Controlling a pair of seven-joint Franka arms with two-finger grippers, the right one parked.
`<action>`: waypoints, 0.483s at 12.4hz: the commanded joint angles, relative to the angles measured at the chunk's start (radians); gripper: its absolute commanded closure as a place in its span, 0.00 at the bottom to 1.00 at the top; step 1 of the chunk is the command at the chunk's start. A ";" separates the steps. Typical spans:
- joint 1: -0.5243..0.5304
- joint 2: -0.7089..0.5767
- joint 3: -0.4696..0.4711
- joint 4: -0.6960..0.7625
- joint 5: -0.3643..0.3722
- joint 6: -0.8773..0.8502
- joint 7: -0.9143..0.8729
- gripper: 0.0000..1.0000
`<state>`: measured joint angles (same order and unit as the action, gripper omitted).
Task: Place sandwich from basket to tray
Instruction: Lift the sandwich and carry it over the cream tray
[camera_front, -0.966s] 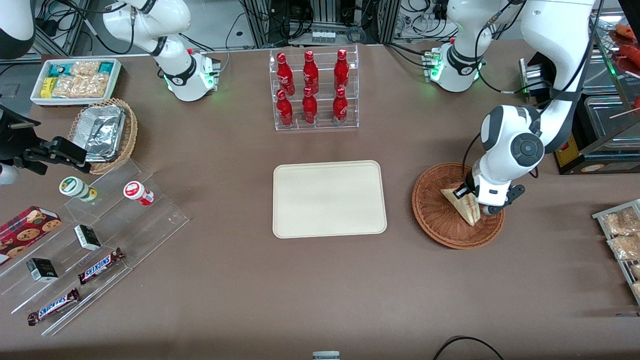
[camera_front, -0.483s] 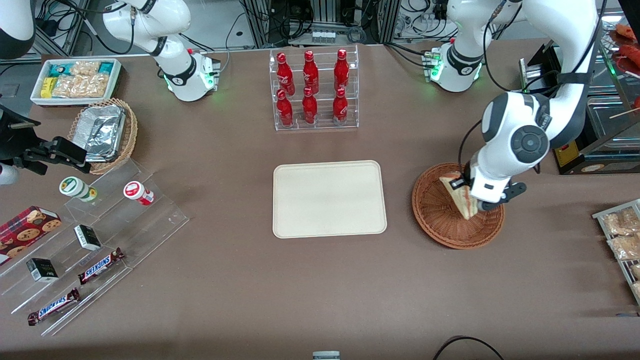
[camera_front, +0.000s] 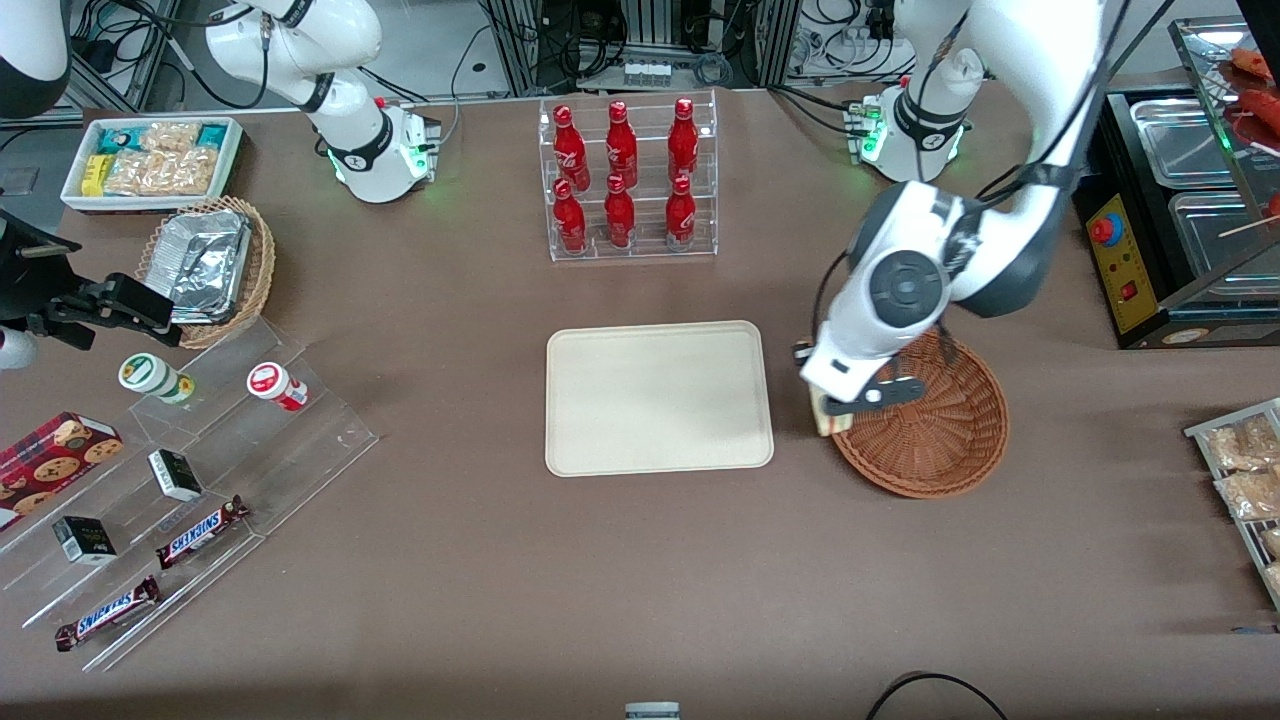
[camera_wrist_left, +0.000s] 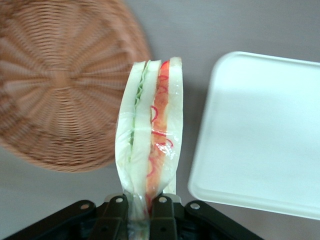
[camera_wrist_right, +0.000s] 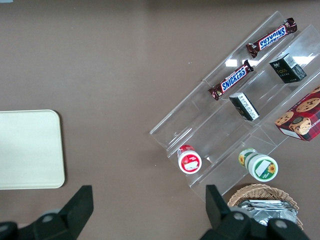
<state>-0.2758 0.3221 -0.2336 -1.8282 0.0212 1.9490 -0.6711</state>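
In the front view I see my gripper (camera_front: 838, 408) up in the air, over the gap between the basket (camera_front: 935, 440) and the tray (camera_front: 660, 398). It hangs above the basket's edge that is closest to the tray. The sandwich (camera_front: 828, 420) peeks out under the gripper as a small pale corner, and the arm hides most of it. The tray lies flat on the brown table (camera_front: 600, 580) with nothing on it. Farther from the front camera than the tray stands a clear rack of red bottles (camera_front: 625, 180). In the left wrist view I can see much more. The two black fingers (camera_wrist_left: 116, 210) are squeezed onto the sandwich (camera_wrist_left: 150, 135) at one end, and it sticks straight out from them. It is wrapped in clear plastic, and I can see white bread with green and red stripes inside. The sandwich touches nothing else, with the basket (camera_wrist_left: 60, 85) on one side below it and the tray (camera_wrist_left: 265, 135) on the other. In the right wrist view I see a corner of the tray (camera_wrist_right: 30, 150), and well apart from it a clear stepped shelf (camera_wrist_right: 240, 115) with candy bars (camera_wrist_right: 232, 80) and small jars.
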 joint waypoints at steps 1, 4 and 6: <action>-0.086 0.124 0.008 0.160 0.011 -0.028 -0.063 0.94; -0.201 0.239 0.010 0.280 0.013 -0.018 -0.169 0.95; -0.259 0.307 0.010 0.349 0.013 0.002 -0.231 0.95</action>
<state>-0.4863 0.5468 -0.2343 -1.5872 0.0212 1.9560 -0.8438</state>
